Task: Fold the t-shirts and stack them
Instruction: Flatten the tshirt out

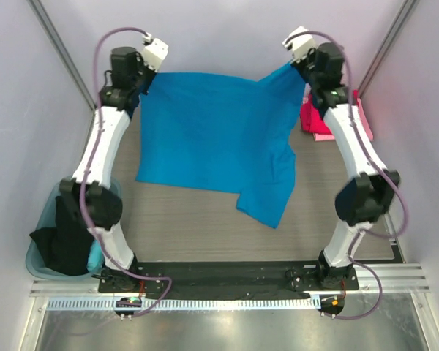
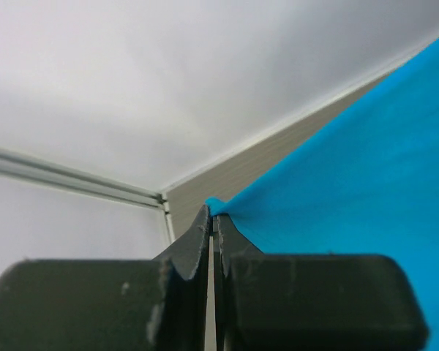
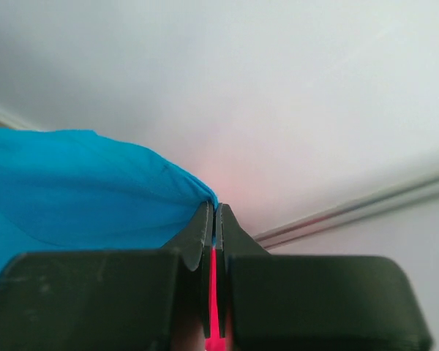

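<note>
Top external view: left end effector point(image 1: 148, 77) and right end effector point(image 1: 298, 67) each clenched on a far corner of the blue t-shirt point(image 1: 219, 139).

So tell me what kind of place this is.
Probably a robot lab test cell: plain white walls boxing in a small table, left arm and right arm bolted to a metal rail, a blue t-shirt stretched between them.

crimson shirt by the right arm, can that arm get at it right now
Probably not yet: the crimson shirt lies close beside the right arm, but the right end effector is shut on the blue shirt's corner and would have to let go first.
</note>
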`<action>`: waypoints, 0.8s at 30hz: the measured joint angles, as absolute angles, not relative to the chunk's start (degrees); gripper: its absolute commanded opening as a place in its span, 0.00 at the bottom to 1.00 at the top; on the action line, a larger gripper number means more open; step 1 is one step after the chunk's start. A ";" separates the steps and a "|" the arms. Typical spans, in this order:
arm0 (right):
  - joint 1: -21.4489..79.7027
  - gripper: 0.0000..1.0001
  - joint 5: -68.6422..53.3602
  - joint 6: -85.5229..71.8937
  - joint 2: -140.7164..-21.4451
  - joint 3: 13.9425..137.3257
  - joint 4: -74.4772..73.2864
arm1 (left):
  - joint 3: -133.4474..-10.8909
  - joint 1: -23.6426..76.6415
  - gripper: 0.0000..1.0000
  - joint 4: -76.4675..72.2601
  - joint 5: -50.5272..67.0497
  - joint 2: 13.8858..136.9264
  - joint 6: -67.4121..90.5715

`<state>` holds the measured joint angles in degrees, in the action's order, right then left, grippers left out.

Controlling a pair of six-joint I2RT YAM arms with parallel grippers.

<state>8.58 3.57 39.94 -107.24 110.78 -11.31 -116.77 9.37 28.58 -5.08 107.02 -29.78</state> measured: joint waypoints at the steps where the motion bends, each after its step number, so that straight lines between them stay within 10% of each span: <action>1: 8.93 0.01 3.55 39.55 -102.56 109.32 -12.23 | -115.07 9.37 0.00 28.82 -4.56 103.26 -29.30; 11: 17.04 0.01 4.21 38.35 -65.21 99.57 -23.07 | -98.06 9.34 0.00 33.34 -1.80 68.27 -26.13; 24: 16.03 0.01 0.86 36.42 -50.94 109.80 -42.52 | -102.21 8.69 0.00 41.67 0.05 48.64 -25.85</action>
<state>16.03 0.86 36.42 -50.94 109.80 -42.52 -102.21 8.69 41.67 0.05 48.64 -25.85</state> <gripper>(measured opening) 0.034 0.006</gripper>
